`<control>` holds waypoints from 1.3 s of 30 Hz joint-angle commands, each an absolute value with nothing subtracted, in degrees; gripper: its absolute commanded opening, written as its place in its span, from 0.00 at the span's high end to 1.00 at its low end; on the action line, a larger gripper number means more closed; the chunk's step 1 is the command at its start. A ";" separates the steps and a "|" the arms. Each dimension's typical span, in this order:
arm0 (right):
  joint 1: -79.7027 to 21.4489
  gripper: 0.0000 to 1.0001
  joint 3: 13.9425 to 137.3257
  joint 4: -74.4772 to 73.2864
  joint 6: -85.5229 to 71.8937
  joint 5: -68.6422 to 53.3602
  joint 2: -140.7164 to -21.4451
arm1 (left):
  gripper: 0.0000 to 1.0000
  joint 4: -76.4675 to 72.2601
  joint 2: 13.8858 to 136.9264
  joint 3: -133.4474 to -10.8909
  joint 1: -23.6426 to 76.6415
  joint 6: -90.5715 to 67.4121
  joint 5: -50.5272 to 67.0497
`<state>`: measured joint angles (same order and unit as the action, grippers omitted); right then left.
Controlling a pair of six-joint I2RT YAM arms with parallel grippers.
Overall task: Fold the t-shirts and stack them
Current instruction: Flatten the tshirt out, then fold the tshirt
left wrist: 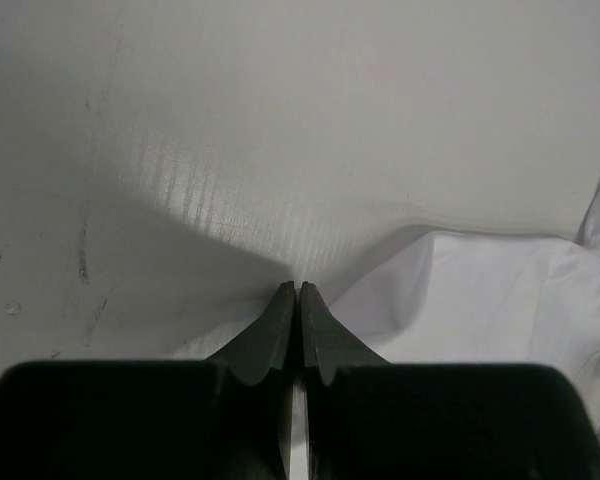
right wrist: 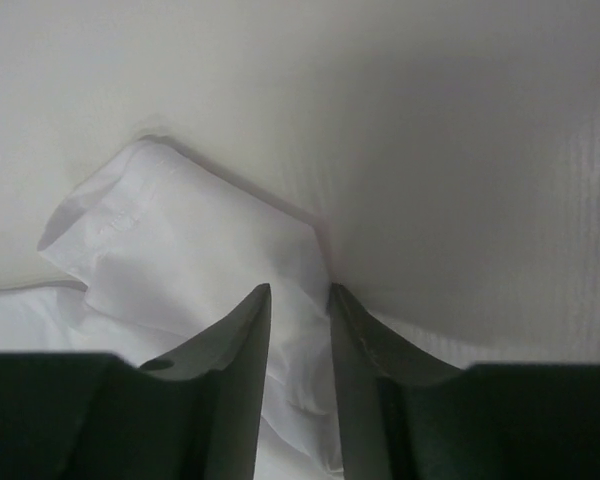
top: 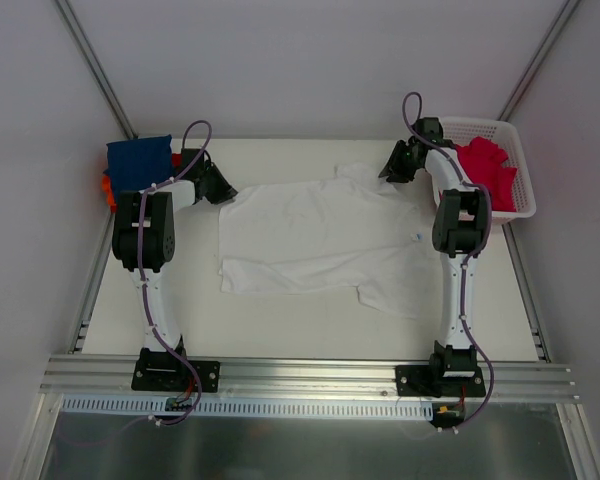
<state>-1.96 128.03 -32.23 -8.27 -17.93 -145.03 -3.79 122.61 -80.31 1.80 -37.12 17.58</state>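
Note:
A large white t-shirt [top: 320, 240] lies spread across the middle of the table. My left gripper [top: 218, 186] sits at its far left corner. In the left wrist view that gripper [left wrist: 299, 285] is shut, with the white cloth [left wrist: 480, 290] drawn up in a tent to its tips. My right gripper [top: 392, 165] is at the shirt's far right sleeve. Its jaws [right wrist: 299, 290] stand narrowly apart with a fold of the white sleeve [right wrist: 180, 240] between them. A folded navy t-shirt [top: 138, 160] rests on an orange-red one [top: 108, 190] at the far left. A crimson-pink t-shirt [top: 488, 165] lies in the basket.
The white lattice basket [top: 525, 190] stands at the far right corner, close behind the right arm. Grey walls close in the table at the back and both sides. A metal rail [top: 310, 375] carrying both arm bases runs along the near edge.

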 commanded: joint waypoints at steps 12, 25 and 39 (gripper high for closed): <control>-2.99 1.00 127.10 -30.60 -8.88 -19.69 -143.44 | 1.00 -4.40 122.78 -83.49 1.76 -37.00 20.65; -2.99 1.00 122.52 -29.44 -4.66 -15.30 -130.80 | 1.00 -3.96 116.81 -83.23 1.67 -34.28 21.01; -2.99 1.00 115.76 -29.62 -2.64 -12.75 -120.07 | 1.00 -3.16 106.44 -76.82 1.14 -32.87 19.69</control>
<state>-2.72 117.38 -29.50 -4.10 -13.91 -125.12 -3.07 111.02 -78.50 1.76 -34.68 19.42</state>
